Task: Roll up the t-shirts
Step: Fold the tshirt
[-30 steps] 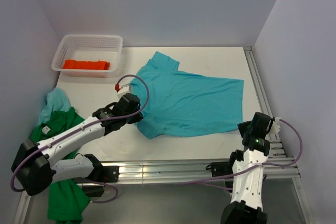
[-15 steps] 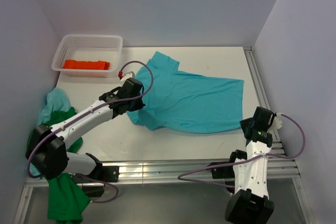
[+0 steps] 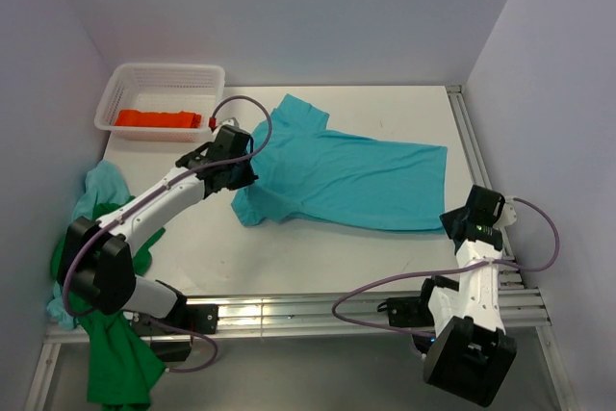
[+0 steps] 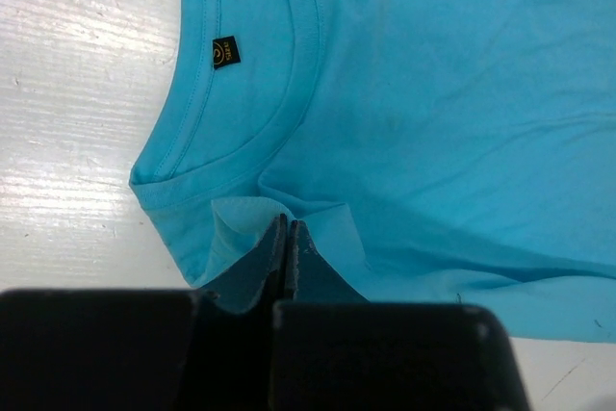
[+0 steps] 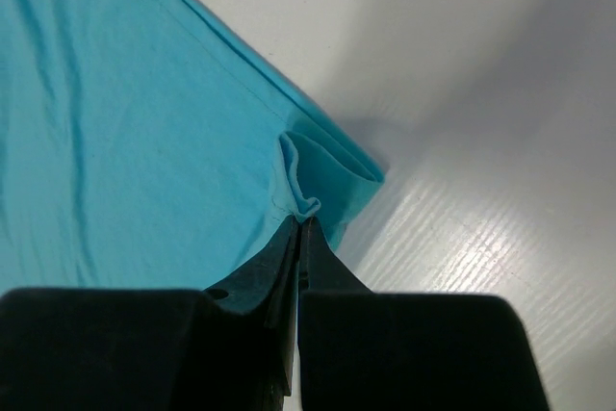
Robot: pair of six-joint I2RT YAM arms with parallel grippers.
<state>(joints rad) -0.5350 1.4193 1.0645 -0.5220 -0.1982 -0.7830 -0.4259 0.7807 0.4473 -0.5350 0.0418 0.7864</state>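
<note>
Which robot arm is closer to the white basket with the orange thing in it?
Left. The left gripper pinches the turquoise t-shirt beside its collar, close by the basket. The right gripper pinches the shirt's hem corner, far across the table from the basket.

Your turquoise t-shirt [image 3: 356, 185] lies flat mid-table, collar left, hem right. The orange-red t-shirt [image 3: 157, 119] sits folded far left; the bright green t-shirt [image 3: 120, 358] and second turquoise t-shirt [image 3: 101, 188] lie crumpled at left.

My left gripper [image 4: 289, 230] pinching the turquoise t-shirt [image 4: 433, 113].
Jaws clamp a raised fold beside the collar; I see a black label [image 4: 224, 51] inside the neckline, white table [image 4: 67, 141] left.
</note>
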